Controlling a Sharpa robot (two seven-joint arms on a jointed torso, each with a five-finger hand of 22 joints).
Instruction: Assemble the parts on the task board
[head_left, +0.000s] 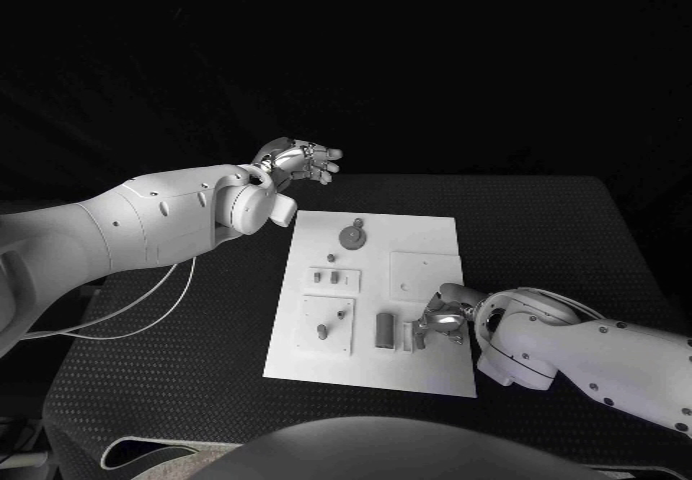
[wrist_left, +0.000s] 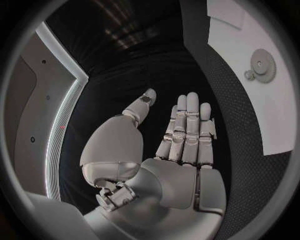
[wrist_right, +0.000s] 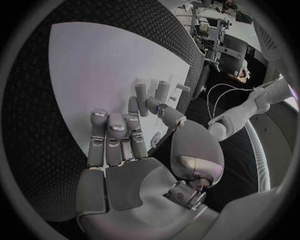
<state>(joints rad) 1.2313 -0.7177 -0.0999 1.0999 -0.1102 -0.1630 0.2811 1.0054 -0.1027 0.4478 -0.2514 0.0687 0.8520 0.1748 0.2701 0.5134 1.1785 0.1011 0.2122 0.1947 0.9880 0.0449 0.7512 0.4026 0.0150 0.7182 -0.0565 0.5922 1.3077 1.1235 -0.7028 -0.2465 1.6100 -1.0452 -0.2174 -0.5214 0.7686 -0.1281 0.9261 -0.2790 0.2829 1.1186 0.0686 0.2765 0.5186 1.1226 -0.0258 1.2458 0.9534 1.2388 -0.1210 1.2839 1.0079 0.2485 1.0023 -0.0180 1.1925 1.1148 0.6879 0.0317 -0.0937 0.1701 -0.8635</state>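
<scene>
Head view: the task board (head_left: 433, 235), a flat white rectangular plate, lies in the middle of the black, finely textured table (head_left: 562, 230), with a broad band of bare table around it at 3, 9 and 12 o'clock. The left hand (head_left: 300, 162) hangs off the board's 11 o'clock corner, above the table's far edge, fingers apart and holding nothing. The right hand (head_left: 441, 318) is low over the board at about 4 o'clock from its centre, fingertips right by an upright grey block (head_left: 385, 330); whether they pinch a part I cannot tell, since the fingers hide the spot. On the board I count one round toothed gear (head_left: 352, 236) toward 12 o'clock, a small plate with two short pegs (head_left: 332, 276) at 9 o'clock, a raised square plate (head_left: 326, 322) with pins at 7 o'clock, and a plain square plate (head_left: 424, 270) at 2 o'clock.

Left wrist view: the silver hand (wrist_left: 178, 137) is flat, with the fingers straight and side by side and the thumb set apart, nothing in it. Beyond it lie the board's white edge (wrist_left: 275, 135) and two meshing gears, one large (wrist_left: 262, 62) and one small (wrist_left: 249, 75).

Right wrist view: the right hand (wrist_right: 125, 142) reaches over the smooth white board (wrist_right: 94, 70), fingertips among three upright grey pegs (wrist_right: 161, 90) near the board's edge; the grip seems loose, perhaps only touching. The left arm (wrist_right: 250, 107) stands well apart across open table.
</scene>
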